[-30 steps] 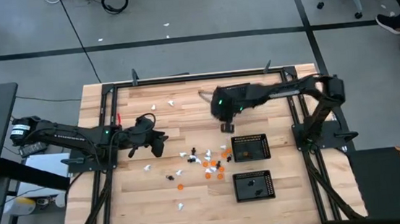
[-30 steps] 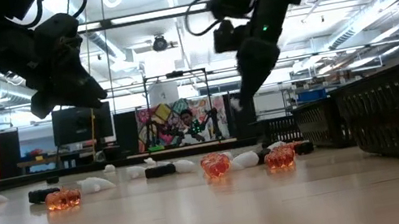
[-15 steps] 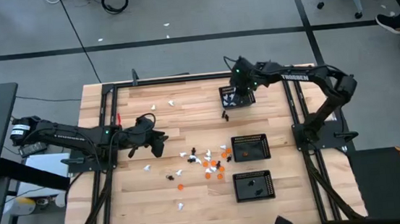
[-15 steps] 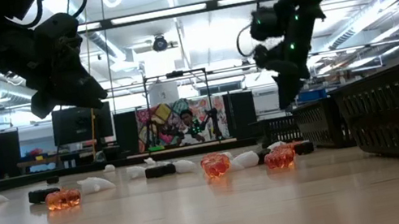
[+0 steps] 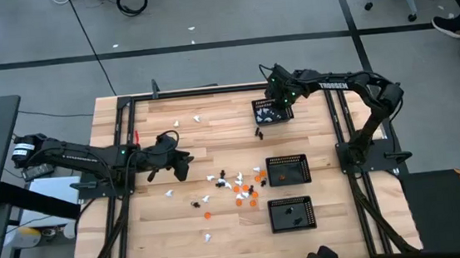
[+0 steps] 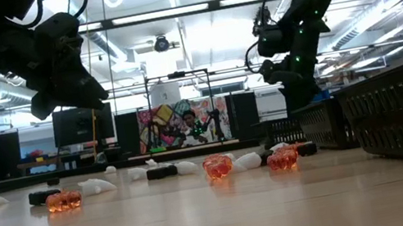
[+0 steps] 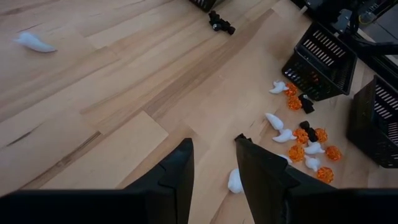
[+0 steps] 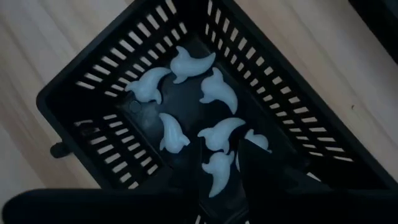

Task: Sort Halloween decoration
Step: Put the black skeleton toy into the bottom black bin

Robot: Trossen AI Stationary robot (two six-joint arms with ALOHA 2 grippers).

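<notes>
**Right gripper over the far tray**

Our right gripper (image 5: 276, 100) hangs over the far tray (image 8: 87, 87), fingers slightly apart and empty above the white ghosts. Our left gripper (image 7: 214, 168) hovers at the table's left, spread, holding nothing. Loose figures (image 5: 239, 187) lie mid-table, left of the middle tray (image 5: 288, 171) and near tray (image 5: 292, 214).

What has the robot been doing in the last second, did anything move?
The right gripper swung from near the middle tray across to the far tray of white ghosts and hangs over it, fingers apart, holding nothing. The left gripper, the other trays and the scattered figures stayed put.
</notes>
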